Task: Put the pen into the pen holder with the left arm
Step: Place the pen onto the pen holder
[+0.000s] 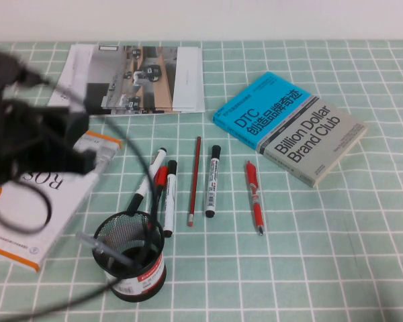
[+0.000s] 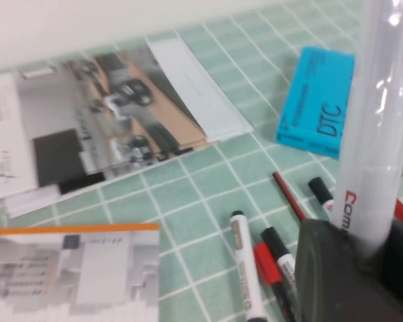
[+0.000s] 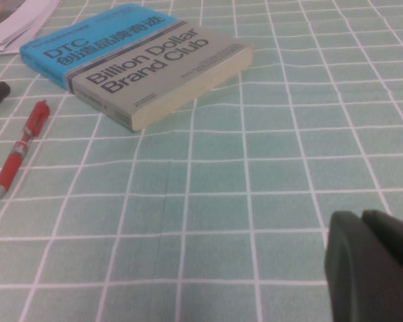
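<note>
**High view.** The left end effector [image 1: 87, 161] sits at the middle left of the frame, over a white book [image 1: 33, 215]. It is clamped on the pen [image 1: 106, 155], of which only a short pale stub shows, poking out towards the right of the frame. The pen holder [image 1: 131, 258] stands at the lower centre, near the end effector but apart from it, and a thin grey pen [image 1: 104, 248] already leans inside it. To do this step well, I would bring the pen above the rim and tip it until its long axis is close to upright. The leading end should go into the open side of the cup, away from the grey pen. It should be let go only once it is well inside the mesh, because a slanted drop could catch the rim or tip the cup.

**Left wrist view.** The pen [image 2: 373, 121] is gripped at one end by the left end effector [image 2: 369, 251]. Its white barrel runs straight out from the fingers, and its long axis points away over the counter [image 2: 208, 194] towards the blue book [image 2: 319, 104].

**Right wrist view.** The right end effector [image 3: 363, 261] hangs low over bare counter, well apart from the pens. Its fingers look pressed together and hold nothing.
</note>
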`<act>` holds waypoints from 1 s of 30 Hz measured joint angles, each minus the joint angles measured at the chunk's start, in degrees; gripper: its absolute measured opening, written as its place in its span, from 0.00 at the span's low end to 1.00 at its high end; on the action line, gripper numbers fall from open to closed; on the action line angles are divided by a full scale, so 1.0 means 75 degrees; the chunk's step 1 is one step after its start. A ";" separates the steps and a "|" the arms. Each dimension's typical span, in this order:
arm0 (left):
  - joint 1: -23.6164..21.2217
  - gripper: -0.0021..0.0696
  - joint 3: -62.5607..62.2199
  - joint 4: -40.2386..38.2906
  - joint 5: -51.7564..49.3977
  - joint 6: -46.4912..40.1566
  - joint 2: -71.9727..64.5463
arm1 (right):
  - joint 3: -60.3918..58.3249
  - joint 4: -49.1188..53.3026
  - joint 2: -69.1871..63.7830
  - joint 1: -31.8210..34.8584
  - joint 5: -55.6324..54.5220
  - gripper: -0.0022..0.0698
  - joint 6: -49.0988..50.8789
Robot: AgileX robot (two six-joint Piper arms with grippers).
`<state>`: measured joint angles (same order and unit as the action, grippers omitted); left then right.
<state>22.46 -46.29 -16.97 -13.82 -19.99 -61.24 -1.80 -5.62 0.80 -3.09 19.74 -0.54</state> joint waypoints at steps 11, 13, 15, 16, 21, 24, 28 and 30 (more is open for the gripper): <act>0.0903 0.18 0.2390 0.0311 0.2518 0.0877 0.1081 | 0.0000 0.0000 0.0000 0.0000 0.0000 0.00 0.0000; 0.1248 0.18 0.2662 0.0461 0.3119 0.1086 0.1158 | 0.0000 0.0000 0.0000 0.0000 0.0000 0.00 0.0000; 0.1584 0.18 0.2915 0.0517 0.3596 0.1256 0.1158 | 0.0000 0.0000 0.0000 0.0000 0.0000 0.00 0.0000; 0.1716 0.18 0.3031 0.0546 0.3836 0.1310 0.1158 | 0.0000 0.0000 0.0000 0.0000 0.0000 0.00 0.0000; 0.1950 0.18 0.3460 0.0566 0.4819 0.1502 0.1169 | 0.0000 0.0000 0.0000 0.0000 0.0000 0.00 0.0000; 0.1965 0.18 0.3701 0.0669 0.5438 0.1904 0.1072 | 0.0000 0.0000 0.0000 0.0000 0.0000 0.00 0.0000; 0.1974 0.18 0.3925 0.1276 0.6196 0.2775 0.0621 | 0.0000 0.0000 0.0000 0.0000 0.0000 0.00 0.0000; 0.1974 0.18 0.4041 0.1451 0.6684 0.2991 0.0308 | 0.0000 0.0000 0.0000 0.0000 0.0000 0.00 0.0000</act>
<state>37.26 -15.99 -6.09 36.31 2.45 -58.93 -1.80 -5.62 0.80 -3.09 19.74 -0.54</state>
